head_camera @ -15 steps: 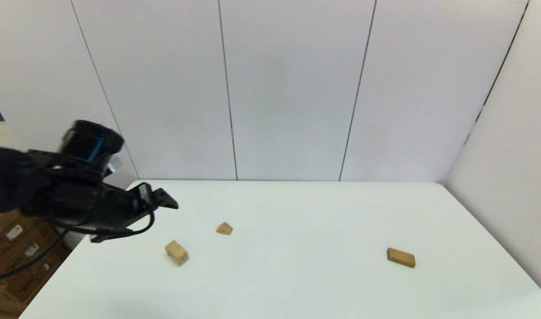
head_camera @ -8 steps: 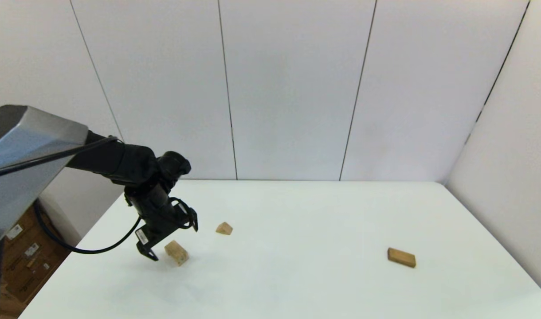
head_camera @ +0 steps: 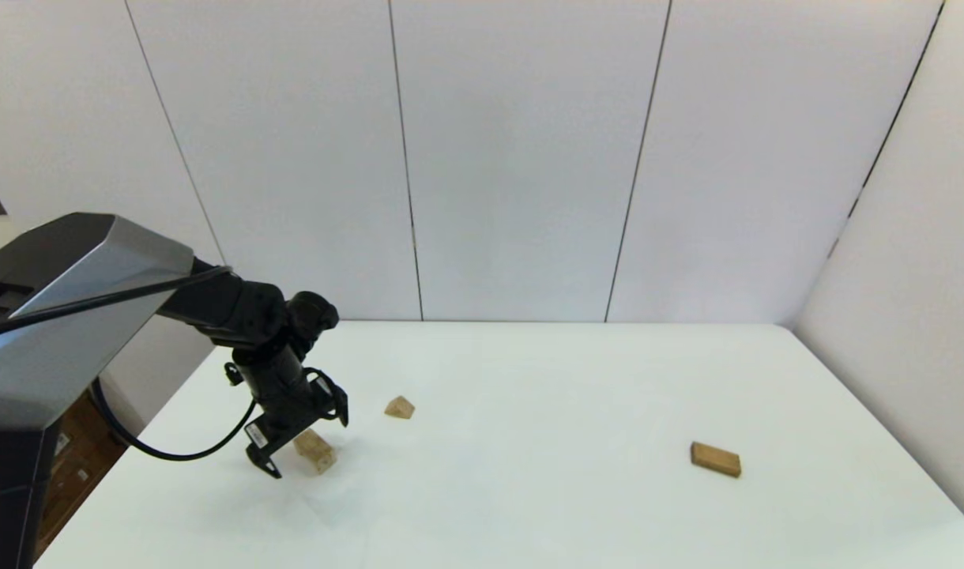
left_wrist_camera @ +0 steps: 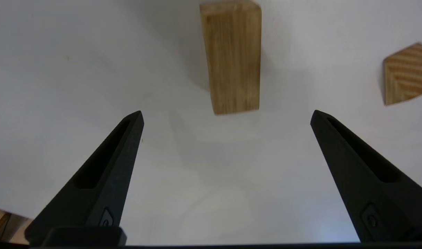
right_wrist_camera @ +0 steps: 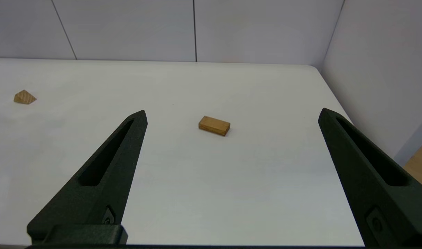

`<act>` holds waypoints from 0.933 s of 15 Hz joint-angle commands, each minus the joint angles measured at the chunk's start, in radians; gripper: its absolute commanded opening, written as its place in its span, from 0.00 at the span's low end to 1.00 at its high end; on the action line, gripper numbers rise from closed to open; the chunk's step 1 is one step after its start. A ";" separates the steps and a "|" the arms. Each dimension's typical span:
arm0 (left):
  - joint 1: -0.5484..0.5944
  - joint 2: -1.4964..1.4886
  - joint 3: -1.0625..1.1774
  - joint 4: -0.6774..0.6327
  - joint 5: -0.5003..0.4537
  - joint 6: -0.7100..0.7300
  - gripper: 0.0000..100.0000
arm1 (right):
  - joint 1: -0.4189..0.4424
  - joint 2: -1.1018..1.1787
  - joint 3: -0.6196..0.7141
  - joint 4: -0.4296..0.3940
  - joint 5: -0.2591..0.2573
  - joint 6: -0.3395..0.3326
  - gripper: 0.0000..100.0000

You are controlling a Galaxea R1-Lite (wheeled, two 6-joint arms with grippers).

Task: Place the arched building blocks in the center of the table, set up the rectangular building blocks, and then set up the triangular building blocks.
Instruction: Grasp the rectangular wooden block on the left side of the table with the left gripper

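left gripper (head_camera: 304, 442) hanging wide open just over arched block (head_camera: 317, 450), lower left of the head frame | triangular block (head_camera: 400, 407) lying near it | rectangular block (head_camera: 715, 459) lying well apart, lower right on counter (head_camera: 529, 379) | right gripper (right_wrist_camera: 231, 114) sitting wide open, holding nothing

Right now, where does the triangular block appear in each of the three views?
Head view: the triangular block lies left of centre, beside the arched block, beyond the open left claw.
Left wrist view: at the right edge, past the arched block.
Right wrist view: far left.
Shared landmark: the white table.
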 commanded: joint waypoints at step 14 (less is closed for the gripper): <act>0.012 0.058 -0.006 -0.081 0.078 -0.009 1.00 | 0.000 0.000 0.000 0.000 0.000 -0.001 1.00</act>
